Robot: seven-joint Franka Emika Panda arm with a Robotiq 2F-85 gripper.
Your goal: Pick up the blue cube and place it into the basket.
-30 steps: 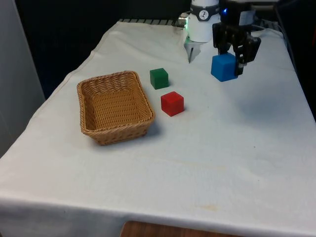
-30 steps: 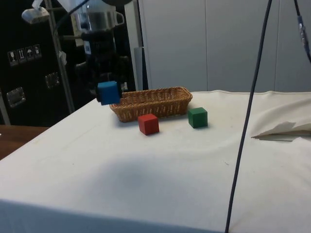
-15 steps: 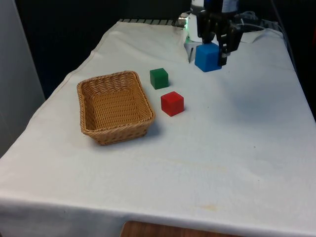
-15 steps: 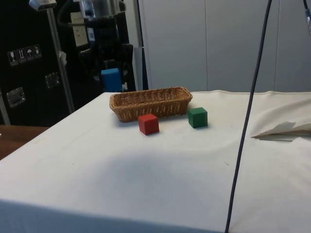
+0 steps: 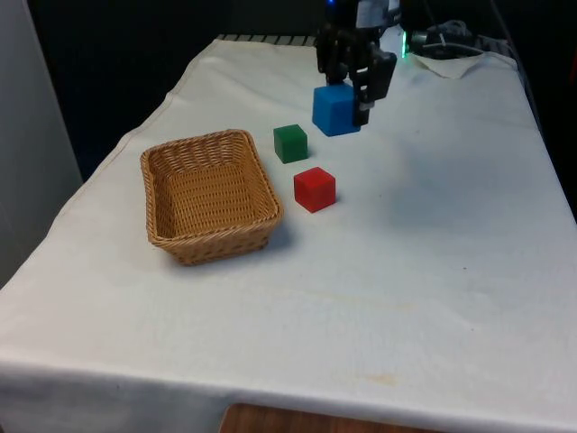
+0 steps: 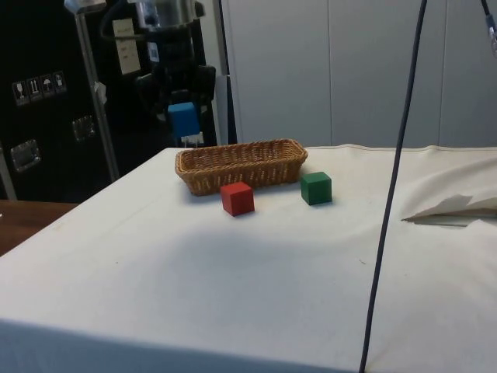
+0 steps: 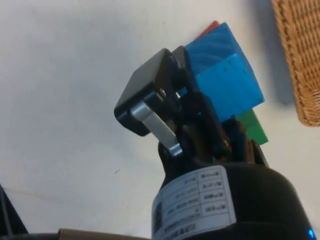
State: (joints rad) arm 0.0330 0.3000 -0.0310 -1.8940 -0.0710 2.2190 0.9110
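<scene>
Cube in transit toward basket

Claw [image 5: 347, 90] is clamped on the blue cube [image 5: 334, 110], holding it in the air above the tabletop [image 5: 433, 271], nearer the front camera than the green cube [image 5: 290, 143] and red cube [image 5: 315, 189]. The basket [image 5: 162, 212] sits toward the front view's left, well apart from the load. This looks like the carry step. Next, the claw needs to travel across over the basket's open middle, lower, then release so the cube lands inside, clear of the rim.

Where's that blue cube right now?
The blue cube is held up off the cloth in the tool. In the front view it hangs nearer the camera than the green cube, to the right of the basket.
</scene>
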